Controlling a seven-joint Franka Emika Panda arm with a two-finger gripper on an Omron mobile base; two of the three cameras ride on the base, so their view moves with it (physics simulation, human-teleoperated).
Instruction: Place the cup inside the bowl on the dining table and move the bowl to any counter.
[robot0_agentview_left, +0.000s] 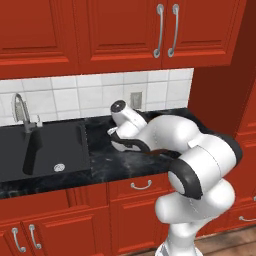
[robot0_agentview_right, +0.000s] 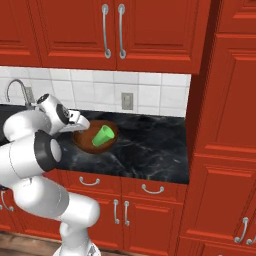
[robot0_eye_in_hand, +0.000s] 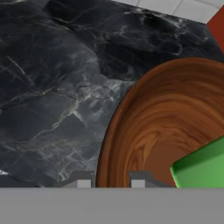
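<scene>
cabinets (robot0_agentview_right: 115, 30): red doors with steel handles run above you, and more red fronts sit under the worktop. A tall red unit closes off the right side.
counter (robot0_agentview_right: 150, 145): black marble with white veins. You can see it to the left of your fingers in the hand view, and the white tiled backsplash (robot0_agentview_right: 155, 92) is behind it.
sink (robot0_agentview_left: 42, 150): black basin set in the counter, well off to the left of your fingers, with the steel tap (robot0_agentview_left: 20, 112) at its back edge.
arm: your white arm folds over the counter edge and reaches down to the bowl's left rim.
bowl (robot0_agentview_right: 95, 139): wide, brown and wooden. It's sitting on the counter, not the island. In the hand view its rim runs right up between your two fingertips, one tip on the outside over the marble and the other on the inside over the wood.
gripper (robot0_eye_in_hand: 108, 180): your fingers are narrowed down on the bowl's rim, so it looks like you're pinching the wall. Just the tips show, so I can't swear to the contact.
cup (robot0_agentview_right: 103, 135): small and bright green, lying tilted inside the bowl, mouth toward the upper right in the right base view. It's just to the inner side of your fingers and not touching them.
outlet (robot0_agentview_right: 128, 101): on the tiles behind the bowl, past your fingers.
</scene>
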